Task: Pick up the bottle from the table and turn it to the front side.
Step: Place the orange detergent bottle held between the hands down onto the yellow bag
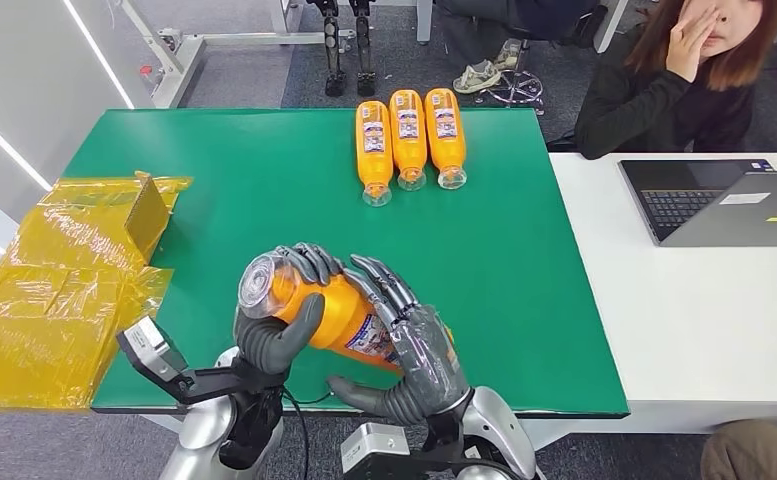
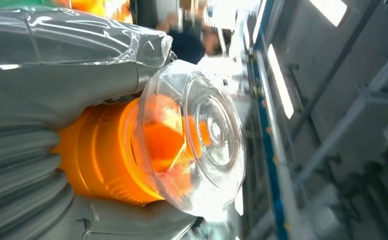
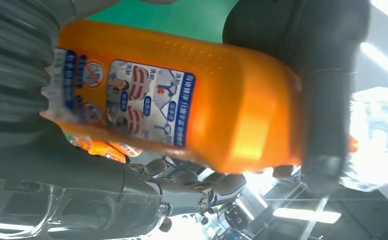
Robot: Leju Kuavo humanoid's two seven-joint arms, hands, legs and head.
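Bottle (image 1: 329, 310) is up off the green table (image 1: 524, 300), held near its front edge between both of your robot's hands and lying slanted with the clear cap (image 1: 260, 285) toward the left. Left hand (image 1: 284, 310) grips the cap end, thumb under the orange shoulder and fingers curled over the top; the left wrist view looks at the clear cap (image 2: 196, 140) close up, with the thumb and fingers pressed to the orange neck. Right hand (image 1: 414, 350) holds the base end, fingers laid along the body and thumb underneath. My read: a two-handed hold like this lets one hand steady while the other rolls the bottle about its long axis, which suits turning a face forward. Label (image 3: 132, 100) in the right wrist view is blue and white with small pictures and Chinese characters, too blurred to read; I can make out no brand. Whether this is the front or back label, I cannot tell. Three matching orange bottles (image 1: 409, 140) lie side by side at the table's far edge, caps toward you, labels up, likely the finished ones. Yellow plastic wrapping (image 1: 54, 290) sits at the left end; a laptop (image 1: 724, 200) rests on the white table (image 1: 664, 320) alongside.
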